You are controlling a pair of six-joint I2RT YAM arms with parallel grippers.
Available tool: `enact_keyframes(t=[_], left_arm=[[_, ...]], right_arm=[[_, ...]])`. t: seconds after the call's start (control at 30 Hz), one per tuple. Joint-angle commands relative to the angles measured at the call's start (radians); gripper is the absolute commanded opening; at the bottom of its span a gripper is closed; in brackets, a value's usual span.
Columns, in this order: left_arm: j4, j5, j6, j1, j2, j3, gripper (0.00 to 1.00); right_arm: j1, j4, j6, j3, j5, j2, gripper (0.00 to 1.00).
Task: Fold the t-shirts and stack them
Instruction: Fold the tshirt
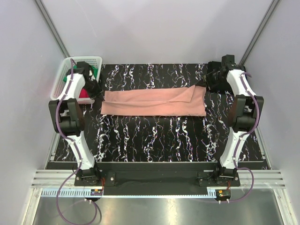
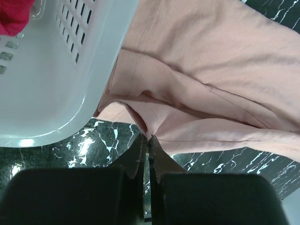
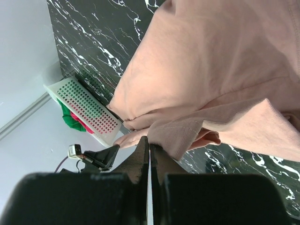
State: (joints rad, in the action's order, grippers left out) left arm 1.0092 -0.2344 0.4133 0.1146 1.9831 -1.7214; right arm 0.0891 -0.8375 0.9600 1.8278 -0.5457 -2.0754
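Observation:
A salmon-pink t-shirt [image 1: 154, 103] lies as a long folded band across the black marbled table, its print hidden. At the band's left end, beside the basket, my left gripper [image 1: 95, 90] is shut, and the left wrist view shows the left gripper [image 2: 150, 137] pinching a fold of the pink t-shirt [image 2: 211, 70] at its tips. My right gripper [image 1: 206, 83] is at the right end. In the right wrist view the right gripper [image 3: 149, 140] is shut on a ribbed edge of the t-shirt [image 3: 211, 61], where cloth bunches.
A white perforated basket [image 1: 65, 75] stands at the far left corner, holding red cloth [image 1: 84, 93] and green cloth [image 1: 95, 71]. The basket wall [image 2: 51, 93] is close to the left fingers. White walls enclose the table on three sides.

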Motion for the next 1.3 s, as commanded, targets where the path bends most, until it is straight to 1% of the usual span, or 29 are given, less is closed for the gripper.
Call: enact_keyframes(t=[0.0,1.0,1.27], left_arm=[[0.009,0.027,-0.018,-0.003,0.005,-0.046,0.00],[0.040,0.040,-0.045,-0.006,0.121,-0.155,0.00],[0.046,0.040,-0.039,-0.009,0.151,-0.179,0.00]], right_arm=[[0.008,-0.008,-0.027,0.059,-0.040,-0.025,0.00],[0.008,-0.012,-0.023,0.130,-0.025,-0.121,0.00],[0.008,-0.012,-0.038,0.186,-0.043,-0.164,0.00]])
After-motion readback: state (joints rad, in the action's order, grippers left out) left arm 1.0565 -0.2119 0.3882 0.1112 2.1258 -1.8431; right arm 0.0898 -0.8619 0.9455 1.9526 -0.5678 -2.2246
